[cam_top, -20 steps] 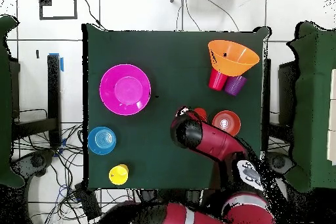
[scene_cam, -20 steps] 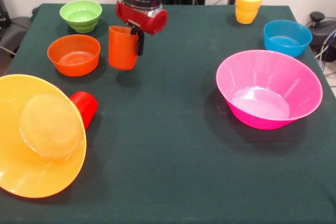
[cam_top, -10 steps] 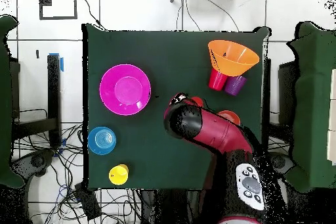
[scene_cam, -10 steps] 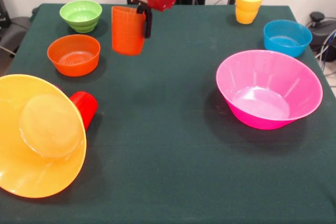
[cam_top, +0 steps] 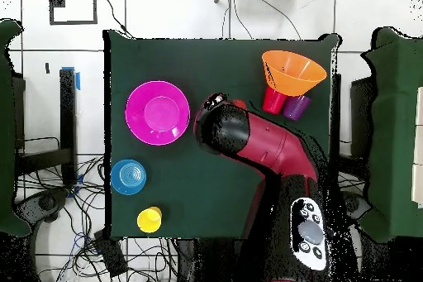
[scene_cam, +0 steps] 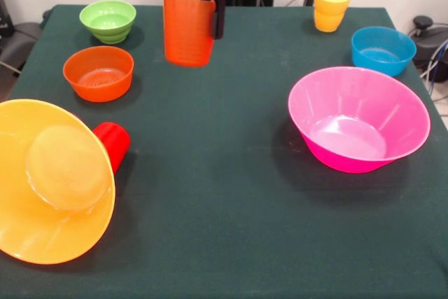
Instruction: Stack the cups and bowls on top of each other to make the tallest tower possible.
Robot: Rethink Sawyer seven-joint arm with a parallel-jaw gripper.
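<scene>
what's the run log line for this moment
hand: shut on orange cup | cup: off the table, upright | pink bowl: empty | big yellow bowl: tipped on red cup | tower: not started

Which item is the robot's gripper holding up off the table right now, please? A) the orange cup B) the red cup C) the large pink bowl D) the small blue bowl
A: in the front view the gripper clamps the rim of the orange cup, which hangs above the green cloth.

red arm [cam_top: 264,150] over table, pink bowl [cam_top: 157,112] beside
</scene>
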